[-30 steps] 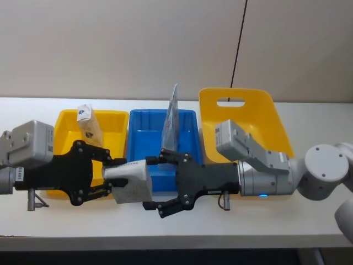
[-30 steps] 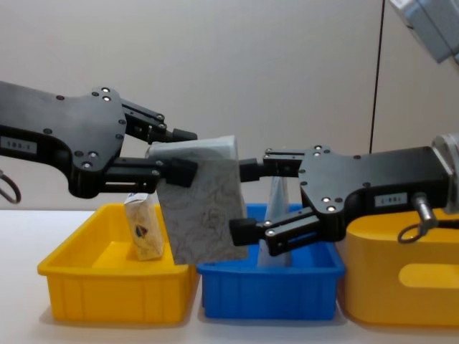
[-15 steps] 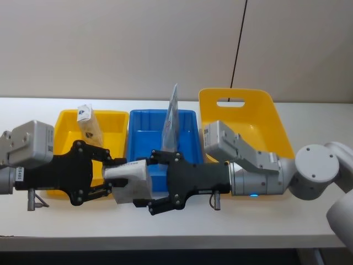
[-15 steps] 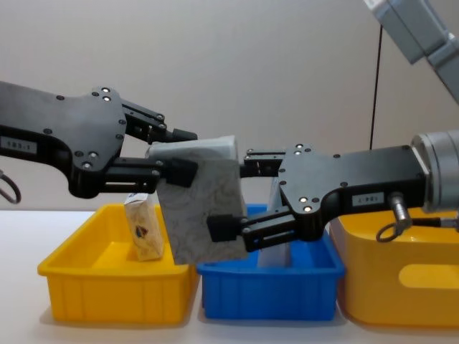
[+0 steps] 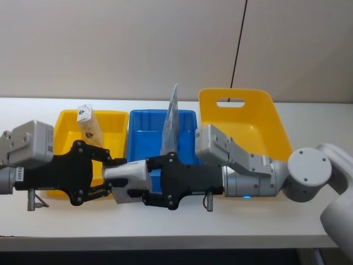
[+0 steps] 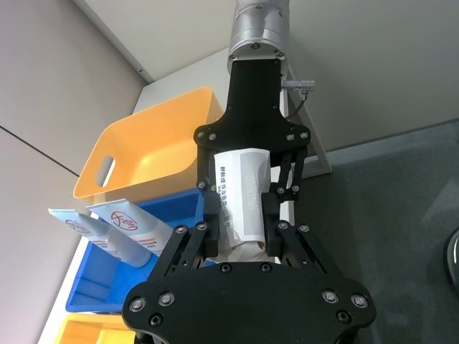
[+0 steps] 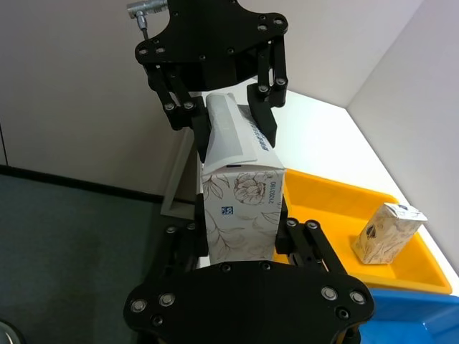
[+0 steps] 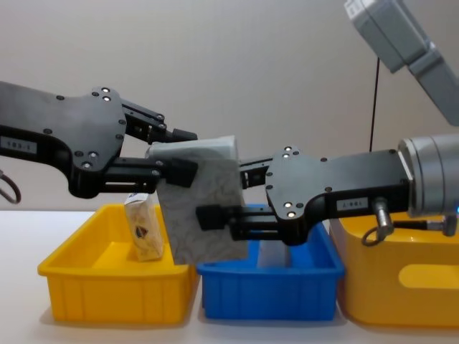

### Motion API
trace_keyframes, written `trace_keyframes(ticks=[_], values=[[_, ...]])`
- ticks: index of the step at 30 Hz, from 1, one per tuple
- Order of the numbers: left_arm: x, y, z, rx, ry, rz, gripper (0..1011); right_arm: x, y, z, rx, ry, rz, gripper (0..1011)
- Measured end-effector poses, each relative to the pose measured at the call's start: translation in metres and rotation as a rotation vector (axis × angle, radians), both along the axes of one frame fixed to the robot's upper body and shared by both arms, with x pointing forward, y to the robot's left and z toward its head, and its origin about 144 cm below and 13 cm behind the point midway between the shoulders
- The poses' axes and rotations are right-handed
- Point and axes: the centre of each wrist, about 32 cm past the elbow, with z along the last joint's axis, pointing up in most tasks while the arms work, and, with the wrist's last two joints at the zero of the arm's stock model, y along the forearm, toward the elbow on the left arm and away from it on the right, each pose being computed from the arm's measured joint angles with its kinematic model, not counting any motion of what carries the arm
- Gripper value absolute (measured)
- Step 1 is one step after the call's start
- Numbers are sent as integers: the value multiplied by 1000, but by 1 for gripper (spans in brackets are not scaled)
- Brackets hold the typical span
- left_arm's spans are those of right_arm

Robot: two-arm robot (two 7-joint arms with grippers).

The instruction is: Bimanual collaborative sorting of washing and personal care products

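Note:
A white-grey speckled soft pack (image 5: 132, 186) hangs in the air in front of the bins, between both grippers. My left gripper (image 5: 115, 178) is shut on its left end. From the right, my right gripper (image 5: 148, 181) has its fingers pressed on the pack's other end; the chest view shows one finger (image 8: 211, 215) lying across the pack (image 8: 193, 229). A small beige wrapped packet (image 5: 88, 126) stands in the left yellow bin (image 5: 115, 118). A pale blue tube (image 5: 171, 116) and a white red-marked tube (image 6: 133, 226) lean in the blue bin (image 5: 140, 135).
A taller yellow bin with a handle slot (image 5: 248, 118) stands to the right of the blue bin. All three bins sit in a row at the back of the white table (image 5: 231, 218). A thin dark seam runs down the wall behind.
My right gripper has slid left over the soft pack and its fingers have closed from wide open onto it. The left gripper and the pack have stayed still.

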Motion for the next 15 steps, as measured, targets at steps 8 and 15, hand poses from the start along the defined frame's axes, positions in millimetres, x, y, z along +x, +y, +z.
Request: trace_keyframes(ticks=[8, 15], values=[[0, 0, 0, 0, 0, 0, 313, -2, 2, -1, 4, -1, -9, 342], [0, 0, 0, 0, 0, 0, 366, -3, 3, -2, 10, -1, -14, 342]])
